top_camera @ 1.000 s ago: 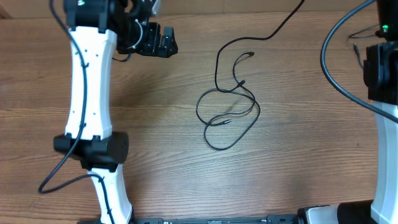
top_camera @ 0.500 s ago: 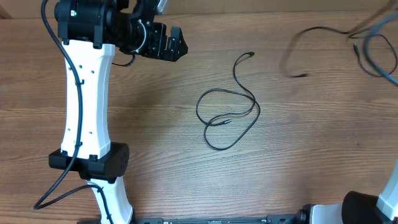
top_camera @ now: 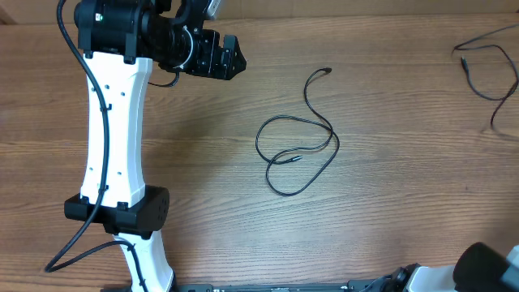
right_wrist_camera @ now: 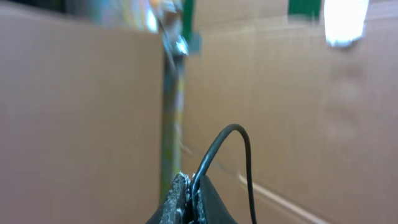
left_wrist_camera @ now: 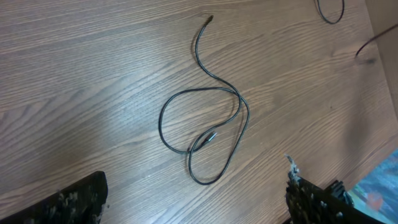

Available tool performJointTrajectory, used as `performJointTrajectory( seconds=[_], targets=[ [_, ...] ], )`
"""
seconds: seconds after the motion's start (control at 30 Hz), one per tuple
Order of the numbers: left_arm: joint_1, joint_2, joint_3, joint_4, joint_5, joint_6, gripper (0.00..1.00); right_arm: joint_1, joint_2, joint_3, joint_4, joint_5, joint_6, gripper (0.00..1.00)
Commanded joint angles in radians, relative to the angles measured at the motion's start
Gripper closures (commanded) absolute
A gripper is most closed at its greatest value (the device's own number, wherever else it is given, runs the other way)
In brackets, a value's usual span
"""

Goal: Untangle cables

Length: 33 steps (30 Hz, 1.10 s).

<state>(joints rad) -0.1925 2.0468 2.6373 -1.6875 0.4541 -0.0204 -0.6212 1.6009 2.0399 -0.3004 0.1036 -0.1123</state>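
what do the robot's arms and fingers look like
The left arm is a white link between black joints, with a thin black cord along it. Its fingers are dark and speckled; the right fingers look dark too.

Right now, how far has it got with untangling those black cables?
Mostly done, it seems. The centre cable lies alone on the table, well apart from the second cable at the far right edge. In hand: the right gripper is shut on a cable strand. Remaining: the centre cable crosses itself in loops; the left gripper is open, holding nothing.
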Motion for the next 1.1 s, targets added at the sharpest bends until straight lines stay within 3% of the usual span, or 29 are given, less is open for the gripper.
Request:
performJointTrajectory(
  seconds=[0.0, 0.33, 0.5, 0.63, 0.83, 0.97, 1.07],
  targets=[
    [-0.02, -0.007, 0.0, -0.002, 0.018, -0.01, 0.09, -0.046, 0.054, -0.083, 0.047, -0.05, 0.01, 0.96],
    [-0.068, -0.007, 0.0, -0.002, 0.016, -0.009, 0.07, -0.062, 0.118, -0.114, 0.457, -0.034, -0.044, 0.96],
    [-0.071, -0.007, 0.0, -0.002, 0.018, -0.01, 0.05, -0.093, 0.18, -0.114, 0.553, -0.034, -0.106, 0.96],
    [-0.071, -0.007, 0.0, -0.002, 0.018, -0.01, 0.06, -0.133, 0.225, -0.114, 0.436, -0.035, -0.105, 0.96],
    [-0.071, -0.007, 0.0, -0.002, 0.014, -0.01, 0.07, -0.171, 0.219, -0.115, 0.072, -0.034, -0.028, 0.96],
    [-0.073, -0.007, 0.0, -0.002, 0.015, -0.01, 0.07, -0.215, 0.194, -0.115, -0.091, -0.063, 0.236, 0.96],
    [-0.082, -0.007, 0.0, -0.002, 0.014, -0.01, 0.07, -0.262, 0.19, -0.115, -0.161, -0.24, 0.444, 0.96]
  ],
)
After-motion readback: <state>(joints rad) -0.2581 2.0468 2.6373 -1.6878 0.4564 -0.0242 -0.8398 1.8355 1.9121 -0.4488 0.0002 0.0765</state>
